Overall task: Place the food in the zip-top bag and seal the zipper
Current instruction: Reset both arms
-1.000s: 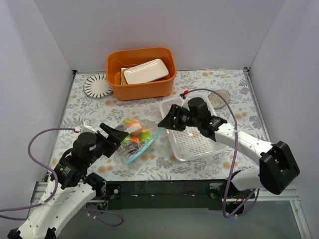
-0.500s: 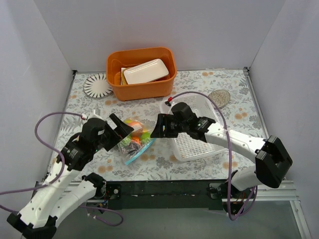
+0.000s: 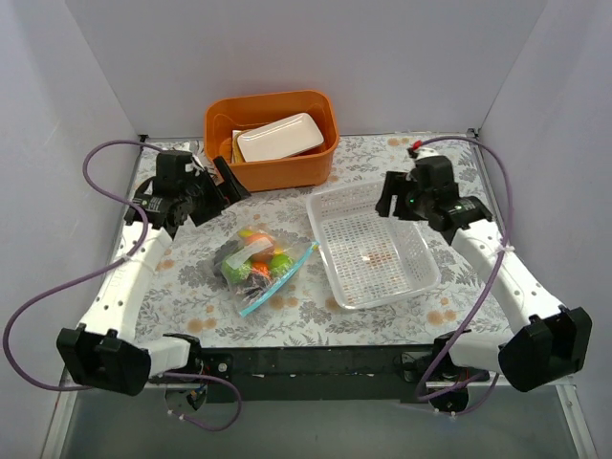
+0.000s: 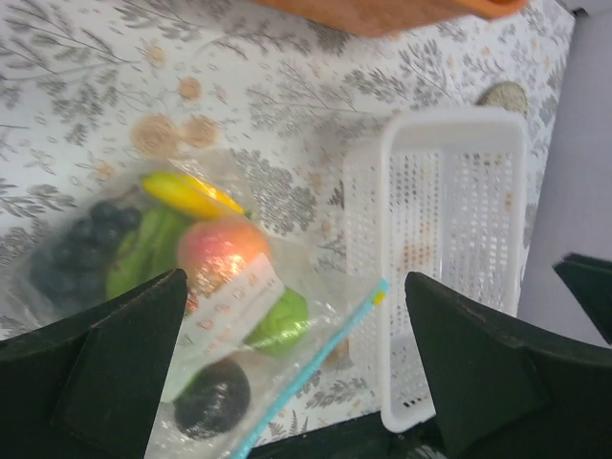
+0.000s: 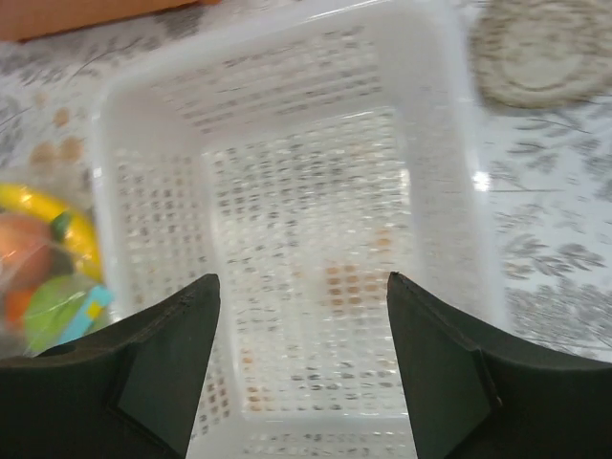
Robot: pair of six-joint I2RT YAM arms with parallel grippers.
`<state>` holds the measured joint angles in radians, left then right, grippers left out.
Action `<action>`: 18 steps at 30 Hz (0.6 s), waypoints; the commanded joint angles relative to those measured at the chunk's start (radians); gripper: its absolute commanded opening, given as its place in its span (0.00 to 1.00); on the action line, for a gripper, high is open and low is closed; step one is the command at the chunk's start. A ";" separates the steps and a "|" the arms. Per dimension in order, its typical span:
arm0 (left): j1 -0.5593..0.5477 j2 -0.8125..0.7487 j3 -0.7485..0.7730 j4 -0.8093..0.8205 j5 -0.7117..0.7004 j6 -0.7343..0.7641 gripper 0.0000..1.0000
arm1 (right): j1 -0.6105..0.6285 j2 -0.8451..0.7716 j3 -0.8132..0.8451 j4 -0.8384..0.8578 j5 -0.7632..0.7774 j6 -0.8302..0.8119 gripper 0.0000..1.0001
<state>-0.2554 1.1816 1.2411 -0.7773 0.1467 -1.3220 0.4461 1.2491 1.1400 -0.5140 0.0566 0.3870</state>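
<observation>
The clear zip-top bag (image 3: 260,270) lies flat on the table with the food inside it. In the left wrist view I see the banana (image 4: 186,194), peach (image 4: 222,251), a lime (image 4: 277,320), the dark plum (image 4: 212,397), the grapes (image 4: 76,253) and the leaf (image 4: 143,253) through the plastic. The teal zipper (image 3: 279,277) runs straight along the bag's right edge (image 4: 316,368); I cannot tell whether it is pressed shut. My left gripper (image 3: 212,191) is open and empty, raised at the back left by the orange bin (image 4: 296,277). My right gripper (image 3: 390,201) is open and empty above the basket's far end (image 5: 301,279).
A white perforated basket (image 3: 421,277) stands right of the bag and shows in the right wrist view (image 5: 449,191). An orange bin (image 3: 273,167) holding a white dish (image 3: 279,137) stands at the back. A striped round plate (image 3: 185,164) lies at the back left. A round coaster (image 5: 545,53) lies by the basket.
Both grippers have pulled back from the bag: the left up to the back left, the right to the back right. The bag now lies alone on the table.
</observation>
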 commanded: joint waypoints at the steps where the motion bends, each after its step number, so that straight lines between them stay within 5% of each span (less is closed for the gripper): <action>1: 0.148 0.087 0.046 0.012 0.160 0.135 0.98 | -0.220 -0.063 -0.039 -0.032 -0.041 -0.152 0.79; 7: 0.297 0.044 -0.028 0.144 0.193 0.124 0.98 | -0.437 -0.016 -0.080 -0.020 -0.120 -0.168 0.79; 18: 0.298 -0.152 -0.161 0.257 -0.118 0.169 0.98 | -0.466 -0.088 -0.342 0.255 0.173 -0.114 0.86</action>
<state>0.0437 1.0946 1.1484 -0.5911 0.1360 -1.1740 -0.0181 1.2144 0.8642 -0.4175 0.0887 0.2993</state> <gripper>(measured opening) 0.982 0.855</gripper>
